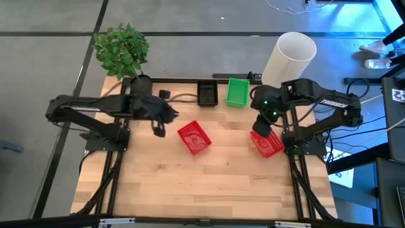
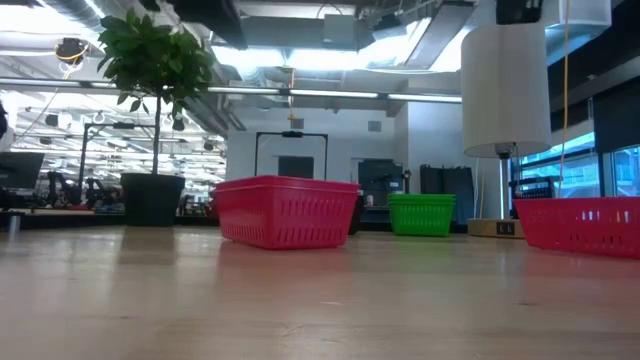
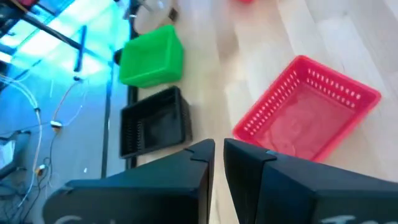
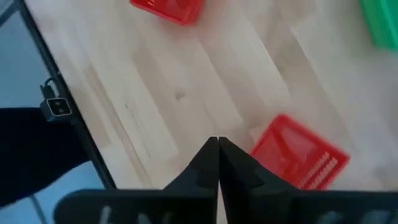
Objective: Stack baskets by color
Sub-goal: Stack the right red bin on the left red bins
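Where the wooden table (image 1: 209, 183) meets a grey floor (image 1: 50, 57) (both grippers empty), right gripper (image 4: 217, 144) pressed together, left gripper (image 3: 219, 149) barely parted.

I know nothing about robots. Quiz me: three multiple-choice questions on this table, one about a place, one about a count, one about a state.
1. Where is the green basket?
A. far edge, beside the black basket
B. near edge
C. inside a red basket

2. How many red baskets show from above?
A. one
B. two
C. four

3. How do the right gripper's fingers stand?
A. wide open
B. shut, holding nothing
C. shut on a green basket

Answers:
1 A, they sit side by side there.
2 B, one mid-table, one under the right arm.
3 B, the fingers meet above the wood.
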Robot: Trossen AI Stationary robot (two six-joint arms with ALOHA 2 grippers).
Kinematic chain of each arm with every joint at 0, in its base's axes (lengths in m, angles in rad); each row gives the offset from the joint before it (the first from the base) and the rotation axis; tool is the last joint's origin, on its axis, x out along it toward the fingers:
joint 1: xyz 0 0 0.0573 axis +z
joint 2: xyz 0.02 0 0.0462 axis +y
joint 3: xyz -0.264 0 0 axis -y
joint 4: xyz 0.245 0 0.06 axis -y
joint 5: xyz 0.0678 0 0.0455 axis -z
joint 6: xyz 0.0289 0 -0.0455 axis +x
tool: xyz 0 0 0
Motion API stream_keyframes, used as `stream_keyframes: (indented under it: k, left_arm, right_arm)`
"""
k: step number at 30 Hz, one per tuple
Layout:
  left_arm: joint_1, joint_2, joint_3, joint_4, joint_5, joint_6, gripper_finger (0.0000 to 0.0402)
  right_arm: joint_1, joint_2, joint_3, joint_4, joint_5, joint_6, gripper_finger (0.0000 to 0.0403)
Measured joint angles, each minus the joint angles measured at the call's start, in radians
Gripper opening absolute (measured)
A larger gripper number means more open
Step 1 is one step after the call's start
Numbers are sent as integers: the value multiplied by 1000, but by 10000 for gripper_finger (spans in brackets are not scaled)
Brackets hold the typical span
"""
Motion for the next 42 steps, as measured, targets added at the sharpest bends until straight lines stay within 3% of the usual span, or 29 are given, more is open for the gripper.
stream_keyframes:
  k: [5, 10, 15, 26, 42]
  left_arm:
    - [29, -91, 0, 6, 0, -32, 27]
    - [49, -144, 0, 5, 1, -50, 27]
    - [64, -161, 0, 5, 2, -50, 27]
    - [92, -162, 0, 5, 2, -76, 27]
    - [113, -162, 0, 5, 2, -78, 27]
  right_arm:
    - [-1, 17, -56, -45, -5, 141, 40]
    - [-1, 25, -210, -48, -55, 191, 87]
    - [-1, 25, -371, 115, -56, 221, 115]
    - [-1, 25, -680, 335, -51, 296, 118]
    - [-1, 24, -828, 496, -41, 296, 117]
